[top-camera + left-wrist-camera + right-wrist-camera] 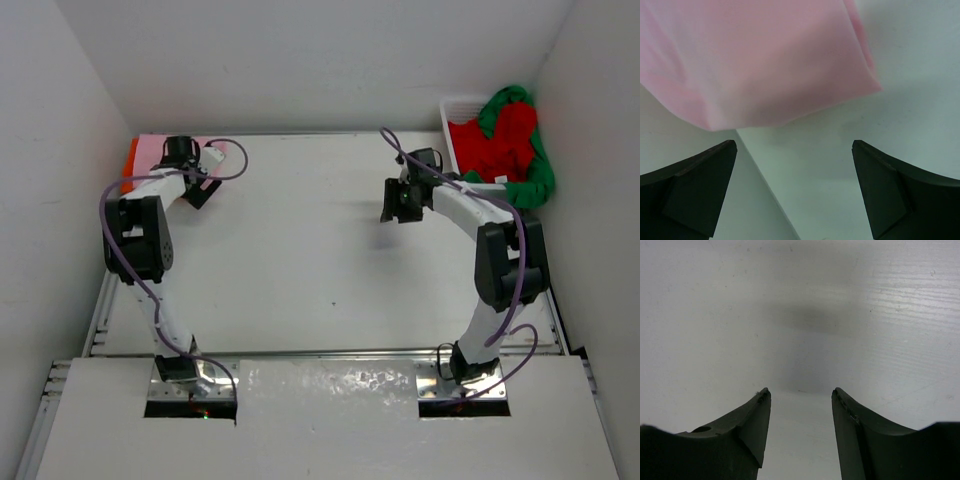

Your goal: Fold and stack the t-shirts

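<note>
pink shirt (150, 148) stacked on orange shirt (130, 162), 10 o'clock; left jaws wide, right jaws half-open, both empty; next: left grips near edge of pink shirt to adjust it, 10 o'clock.

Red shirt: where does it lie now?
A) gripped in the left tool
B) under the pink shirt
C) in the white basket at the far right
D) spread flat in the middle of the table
C: the red shirt lies heaped in the white basket, with the green shirt draped around it.

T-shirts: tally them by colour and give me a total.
Orange t-shirt: 1
Pink t-shirt: 1
Red t-shirt: 1
Green t-shirt: 1
Total: 4
</note>
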